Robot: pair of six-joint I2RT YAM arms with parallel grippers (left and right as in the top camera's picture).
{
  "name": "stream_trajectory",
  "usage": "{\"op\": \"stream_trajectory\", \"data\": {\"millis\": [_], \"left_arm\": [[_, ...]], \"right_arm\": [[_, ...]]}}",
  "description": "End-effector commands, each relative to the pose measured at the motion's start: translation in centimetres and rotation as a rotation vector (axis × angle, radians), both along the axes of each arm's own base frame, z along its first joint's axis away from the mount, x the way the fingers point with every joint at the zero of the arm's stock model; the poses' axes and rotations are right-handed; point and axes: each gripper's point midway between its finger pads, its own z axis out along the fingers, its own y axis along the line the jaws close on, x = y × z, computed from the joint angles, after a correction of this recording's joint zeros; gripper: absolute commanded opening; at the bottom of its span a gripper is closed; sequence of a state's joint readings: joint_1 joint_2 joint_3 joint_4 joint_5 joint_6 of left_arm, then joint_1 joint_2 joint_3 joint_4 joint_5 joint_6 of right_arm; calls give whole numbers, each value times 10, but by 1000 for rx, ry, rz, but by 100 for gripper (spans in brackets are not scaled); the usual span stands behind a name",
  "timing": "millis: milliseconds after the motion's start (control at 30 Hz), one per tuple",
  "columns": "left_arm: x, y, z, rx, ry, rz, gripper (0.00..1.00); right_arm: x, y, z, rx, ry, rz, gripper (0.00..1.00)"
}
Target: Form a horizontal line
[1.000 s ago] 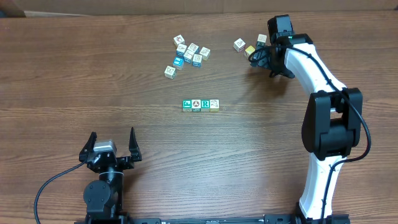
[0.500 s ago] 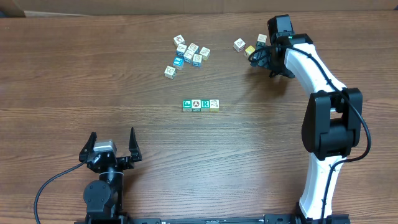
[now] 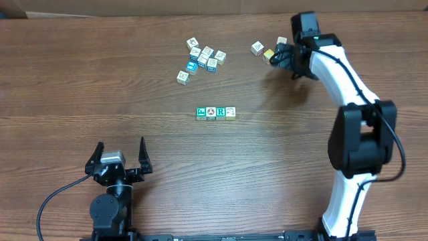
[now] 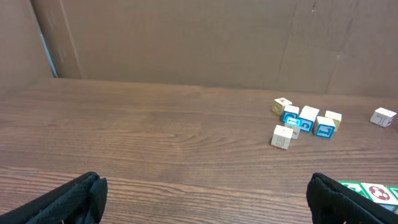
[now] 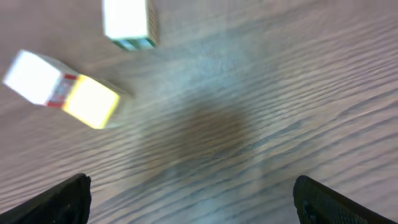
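The horizontal line (image 3: 216, 112) is a straight row of tiny touching cubes at mid-table; its right end cube is cream. Its left end shows in the left wrist view as green and white faces (image 4: 372, 191) at the bottom right. My left gripper (image 3: 120, 154) stands open near the front edge, left of the row, with only bare wood between its fingers (image 4: 68, 200). At the far right my right gripper (image 3: 276, 57) is open and empty, beside a yellow-faced cube (image 3: 269, 53). In the right wrist view that cube (image 5: 65, 90) lies ahead at the left.
A cluster of several loose cubes (image 3: 204, 57) lies at the back centre, with one stray cube (image 3: 182, 77) in front of it. Two more loose cubes (image 3: 257, 48) (image 3: 281, 41) sit by the right gripper. A white cube (image 5: 127, 22) shows at the top of the right wrist view.
The right arm has risen slightly, away from the loose cubes by it. The left arm and the row have not moved.
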State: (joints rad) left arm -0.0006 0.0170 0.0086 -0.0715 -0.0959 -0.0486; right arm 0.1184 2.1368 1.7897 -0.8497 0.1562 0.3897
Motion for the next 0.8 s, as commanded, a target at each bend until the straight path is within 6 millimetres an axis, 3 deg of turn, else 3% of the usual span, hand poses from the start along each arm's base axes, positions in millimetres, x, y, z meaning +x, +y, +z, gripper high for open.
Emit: {"op": "stream_trajectory", "data": {"millis": [0, 300, 767], "left_arm": [[0, -4, 2, 11, -9, -21, 100], [0, -4, 2, 11, -9, -21, 100], [0, -4, 2, 11, -9, -21, 100]], "right_arm": [[-1, -1, 71, 18, -148, -4, 100], [-26, -4, 189, 47, -390, -4, 100], [-91, -11, 315, 82, -674, -3, 100]]}}
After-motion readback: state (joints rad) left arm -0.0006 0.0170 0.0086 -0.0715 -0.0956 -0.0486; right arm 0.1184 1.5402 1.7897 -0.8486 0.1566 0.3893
